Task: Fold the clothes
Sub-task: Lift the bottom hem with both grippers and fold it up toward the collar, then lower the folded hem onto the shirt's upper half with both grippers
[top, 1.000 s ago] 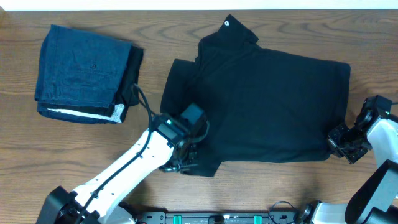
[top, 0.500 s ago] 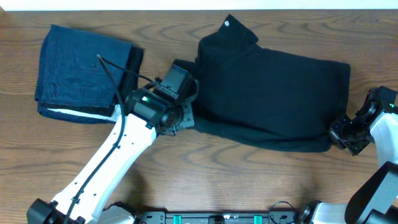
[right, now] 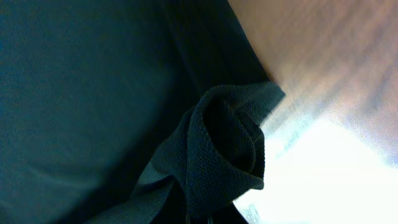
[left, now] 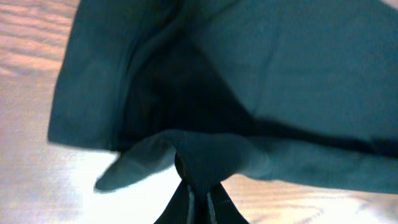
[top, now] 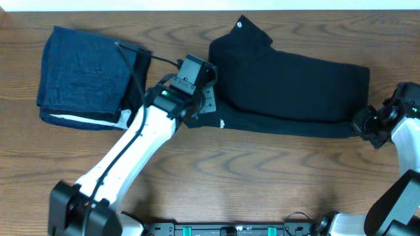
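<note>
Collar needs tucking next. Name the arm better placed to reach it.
Probably left: the left fingers pinch the shirt at the collar end; the right fingers hold the far end.

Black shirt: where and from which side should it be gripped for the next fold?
Probably the corners of its short right end, from the right: the black shirt lies as a long band, so that end folds over toward the collar.

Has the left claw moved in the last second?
Yes. The left gripper pulled the black shirt toward the far side, now level with the blue garment.
</note>
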### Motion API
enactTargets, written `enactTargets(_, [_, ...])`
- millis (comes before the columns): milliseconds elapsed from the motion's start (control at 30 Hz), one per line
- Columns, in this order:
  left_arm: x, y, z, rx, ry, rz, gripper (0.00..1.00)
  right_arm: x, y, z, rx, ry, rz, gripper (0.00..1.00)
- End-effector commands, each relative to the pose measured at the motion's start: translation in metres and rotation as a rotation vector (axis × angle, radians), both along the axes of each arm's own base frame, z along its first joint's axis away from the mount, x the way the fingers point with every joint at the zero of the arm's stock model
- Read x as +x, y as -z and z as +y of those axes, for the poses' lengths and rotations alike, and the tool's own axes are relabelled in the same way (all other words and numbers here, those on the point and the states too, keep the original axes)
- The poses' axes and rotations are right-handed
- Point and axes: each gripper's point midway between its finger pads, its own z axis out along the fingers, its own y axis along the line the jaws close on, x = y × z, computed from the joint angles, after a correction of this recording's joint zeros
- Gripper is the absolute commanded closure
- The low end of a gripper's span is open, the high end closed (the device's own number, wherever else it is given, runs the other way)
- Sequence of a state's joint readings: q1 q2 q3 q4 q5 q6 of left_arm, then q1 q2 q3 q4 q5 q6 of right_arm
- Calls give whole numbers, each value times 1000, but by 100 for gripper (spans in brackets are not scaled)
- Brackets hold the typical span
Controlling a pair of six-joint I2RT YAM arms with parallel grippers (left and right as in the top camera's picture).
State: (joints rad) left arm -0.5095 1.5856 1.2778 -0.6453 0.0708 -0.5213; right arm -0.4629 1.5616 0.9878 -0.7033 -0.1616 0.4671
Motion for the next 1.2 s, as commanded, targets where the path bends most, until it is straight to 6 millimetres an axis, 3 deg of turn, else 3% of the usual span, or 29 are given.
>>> enactTargets(0, [15, 7, -2, 27, 16, -24, 94, 10, 3, 1, -4, 2, -21, 99])
enactTargets(300, [43, 34, -7, 61, -13, -63, 94, 19, 50, -4, -9, 6, 16, 98])
enactTargets(467, [57, 34, -12, 70, 20, -120, 94, 21, 69, -5, 2, 6, 39, 96])
enactTargets(833, [74, 29, -9, 106, -1, -200, 94, 35, 67, -12, -24, 7, -18, 96])
enactTargets(1167, [86, 63, -13, 124, -3, -181, 94, 43, 64, -15, -33, 18, -50, 94])
